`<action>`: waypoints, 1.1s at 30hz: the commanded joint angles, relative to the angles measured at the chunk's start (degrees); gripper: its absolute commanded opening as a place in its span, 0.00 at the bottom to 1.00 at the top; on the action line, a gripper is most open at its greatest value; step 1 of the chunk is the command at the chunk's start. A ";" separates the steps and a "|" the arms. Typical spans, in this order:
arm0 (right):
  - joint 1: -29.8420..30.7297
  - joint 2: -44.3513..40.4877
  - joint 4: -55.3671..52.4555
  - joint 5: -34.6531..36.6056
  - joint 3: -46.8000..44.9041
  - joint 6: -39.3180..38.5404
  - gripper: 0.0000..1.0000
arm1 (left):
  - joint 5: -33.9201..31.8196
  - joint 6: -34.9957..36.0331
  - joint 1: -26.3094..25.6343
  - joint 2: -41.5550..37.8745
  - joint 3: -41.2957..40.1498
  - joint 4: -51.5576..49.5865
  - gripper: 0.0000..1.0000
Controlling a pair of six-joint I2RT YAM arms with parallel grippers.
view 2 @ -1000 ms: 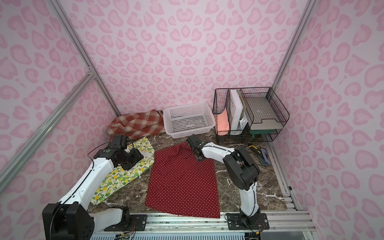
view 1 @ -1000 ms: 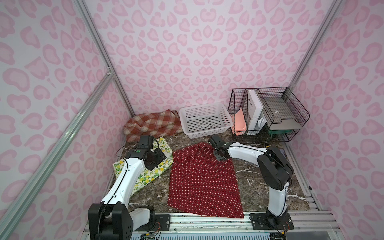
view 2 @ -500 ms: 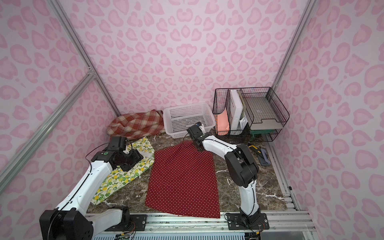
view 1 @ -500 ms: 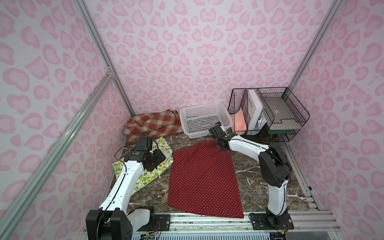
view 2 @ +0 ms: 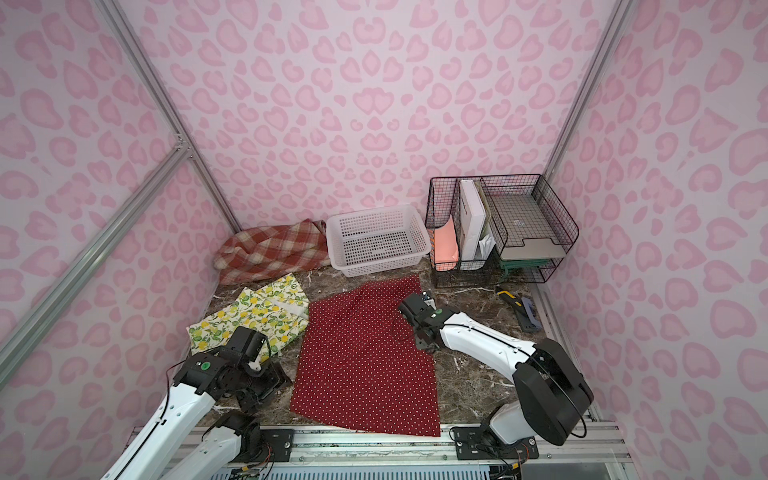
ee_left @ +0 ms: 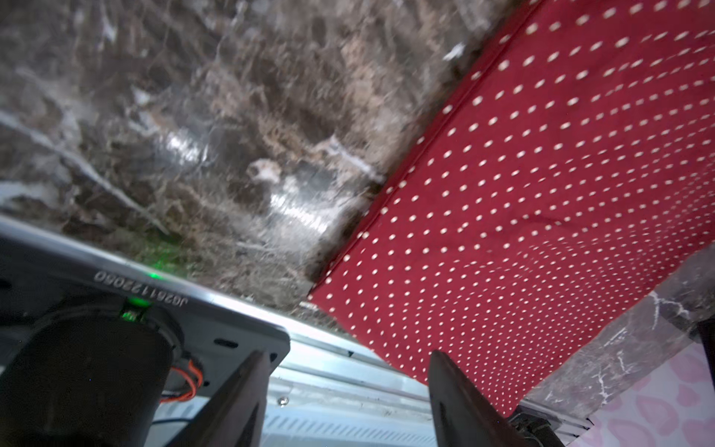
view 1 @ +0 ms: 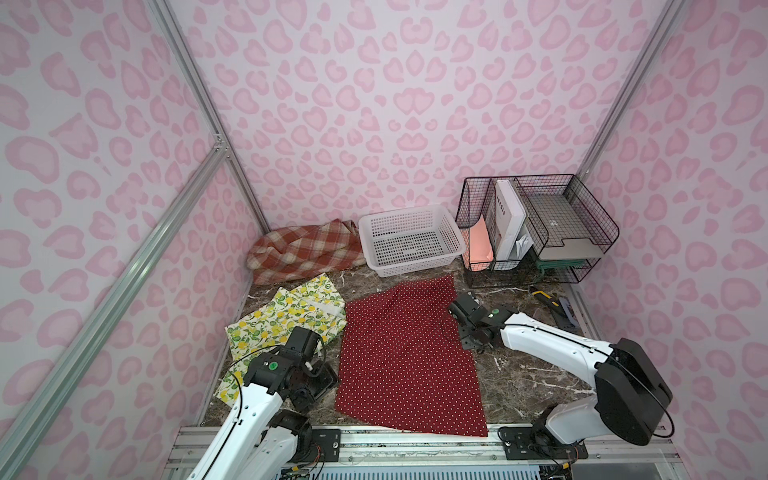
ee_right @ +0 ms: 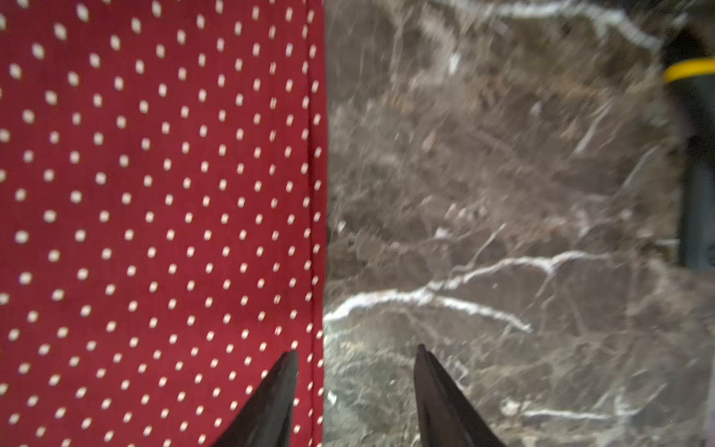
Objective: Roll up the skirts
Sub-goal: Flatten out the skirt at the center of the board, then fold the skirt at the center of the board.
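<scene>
I've got the right claw (ee_right: 356, 350) open, straddling the side hem of the red polka-dot skirt (ee_right: 154, 193). The left claw (ee_left: 347, 353) is open near its corner. Cloth's flat on the surface (ee_right: 503, 193), so a pinch could miss and the roll go crooked.

— Anything you can actually read out there?

— One string only. In your left wrist view, look at the grey metal plate (ee_left: 232, 329) at the near edge of the table (ee_left: 193, 116). It carries pale characters, shown upside down, that read roughly "J0261122060". The middle digits are soft, so don't trust every one.

— And the white folder (view 1: 508, 216) standing in the wire rack (view 1: 582, 199) at the far right corner?

— In a top view you'll see a short line of dark print down its face, too small to read.
</scene>
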 commanded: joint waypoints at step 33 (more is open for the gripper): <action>14.02 -16.82 -9.24 -21.59 -17.38 25.30 0.51 | -13.03 -21.47 -23.61 16.22 -9.21 14.40 0.38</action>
